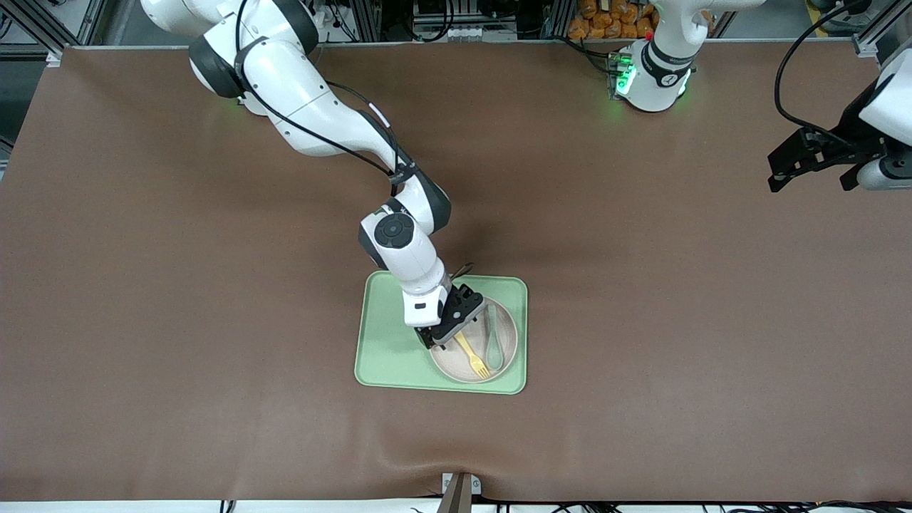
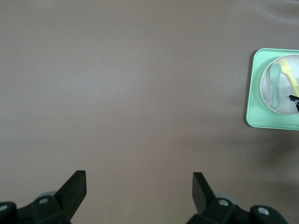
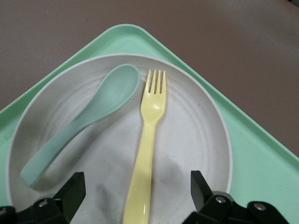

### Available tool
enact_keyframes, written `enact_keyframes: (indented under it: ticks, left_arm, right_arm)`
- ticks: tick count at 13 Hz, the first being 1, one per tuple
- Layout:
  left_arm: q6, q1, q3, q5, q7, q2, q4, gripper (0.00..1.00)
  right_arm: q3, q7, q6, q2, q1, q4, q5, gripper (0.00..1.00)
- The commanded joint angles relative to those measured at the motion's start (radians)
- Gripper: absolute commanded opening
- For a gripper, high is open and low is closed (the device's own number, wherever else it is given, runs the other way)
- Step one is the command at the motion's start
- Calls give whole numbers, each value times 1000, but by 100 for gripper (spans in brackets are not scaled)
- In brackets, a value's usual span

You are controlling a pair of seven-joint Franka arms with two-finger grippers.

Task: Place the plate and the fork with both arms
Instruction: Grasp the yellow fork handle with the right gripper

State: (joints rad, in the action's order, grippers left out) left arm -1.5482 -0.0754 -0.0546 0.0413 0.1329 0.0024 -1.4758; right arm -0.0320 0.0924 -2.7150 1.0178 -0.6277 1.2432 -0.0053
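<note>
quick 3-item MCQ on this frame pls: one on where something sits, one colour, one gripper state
1. Where does the fork lie?
A. on the bare table
B. on the plate, beside the spoon
C. under the tray

2. What colour is the spoon?
A. yellow
B. red
C. grey-green

3. How is the right gripper?
A. jaws open, over the fork's handle
B. shut on the spoon
C. parked at the table's edge

Key: 1 B, the right wrist view shows both utensils on the plate. 2 C, it is paler and greyer than the yellow fork. 3 A, the fingers straddle the handle with gaps on both sides. The left gripper waits open over the left arm's end of the table.
</note>
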Motion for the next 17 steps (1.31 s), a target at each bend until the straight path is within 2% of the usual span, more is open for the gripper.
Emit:
enact_keyframes:
  ticks: [1, 14, 15, 17]
  left_arm:
    - [17, -11, 16, -17, -13, -36, -35, 100]
    - [17, -12, -24, -15, -10, -38, -21, 100]
    - [36, -11, -22, -17, -15, -38, -24, 100]
    - [59, -12, -24, -6, -16, -38, -20, 100]
  right_arm:
    - [6, 15, -45, 42, -10, -39, -19, 100]
    - [7, 15, -77, 64, -17, -28, -24, 100]
    - [7, 15, -77, 64, -17, -28, -24, 82]
    - [6, 15, -77, 68, -15, -28, -22, 20]
